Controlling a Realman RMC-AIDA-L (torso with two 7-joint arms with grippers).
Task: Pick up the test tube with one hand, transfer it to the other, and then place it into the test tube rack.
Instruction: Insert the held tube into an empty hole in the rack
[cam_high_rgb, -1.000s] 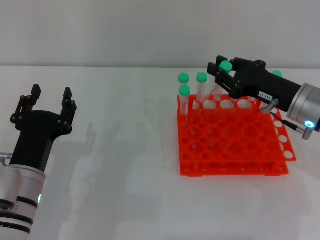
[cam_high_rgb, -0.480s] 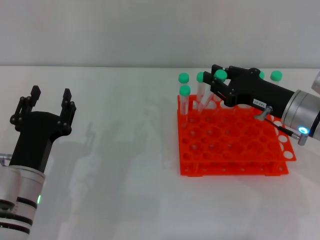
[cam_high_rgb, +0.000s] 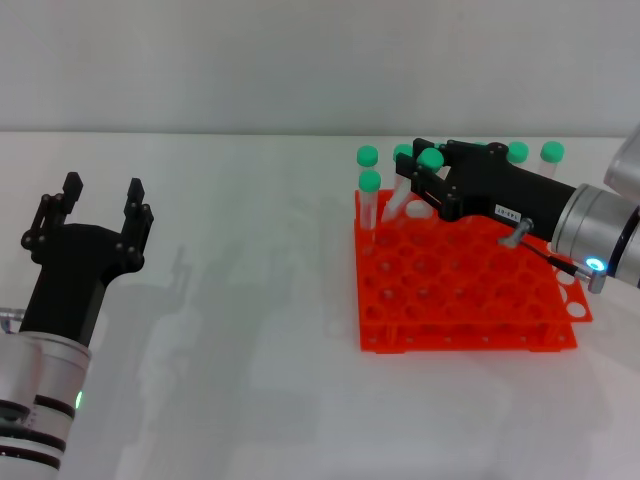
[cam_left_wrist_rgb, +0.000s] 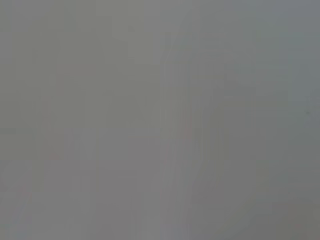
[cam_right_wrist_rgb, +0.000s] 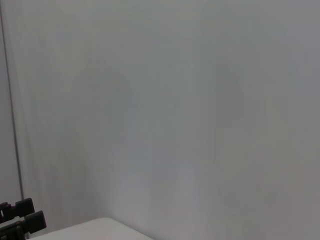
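Fingers (cam_high_rgb: 415, 183) of your right gripper (cam_high_rgb: 425, 180) pinch the test tube (cam_high_rgb: 410, 190) just under its green cap, tilted, its lower end at the back row of the orange test tube rack (cam_high_rgb: 460, 300). Other capped tubes (cam_high_rgb: 369, 200) stand just beside them. Your left gripper (cam_high_rgb: 95, 205) hovers well apart with fingers spread, over the bare white surface (cam_high_rgb: 250, 300); behind runs a plain grey wall (cam_high_rgb: 250, 60).

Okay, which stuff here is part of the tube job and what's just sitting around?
In the job:
test tube, tilted, held by the right gripper
test tube rack
left gripper, open, off to the left

Just sitting there:
other green-capped tubes standing in the rack
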